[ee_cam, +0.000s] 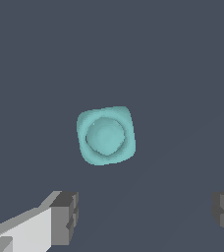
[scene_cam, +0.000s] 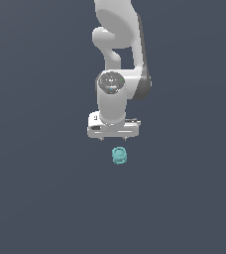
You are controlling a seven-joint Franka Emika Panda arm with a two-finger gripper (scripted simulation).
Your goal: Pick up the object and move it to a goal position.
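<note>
White gripper (scene_cam: 113,140) hangs just above the teal object (scene_cam: 119,155) — apart.

Arm (scene_cam: 116,30) cut off by exterior view's upper edge. Fingers (ee_cam: 65,216) cropped at wrist view's lower edge and corner, tips alone visible. Object (scene_cam: 119,155) too small in exterior view for ridges or holes.
</note>
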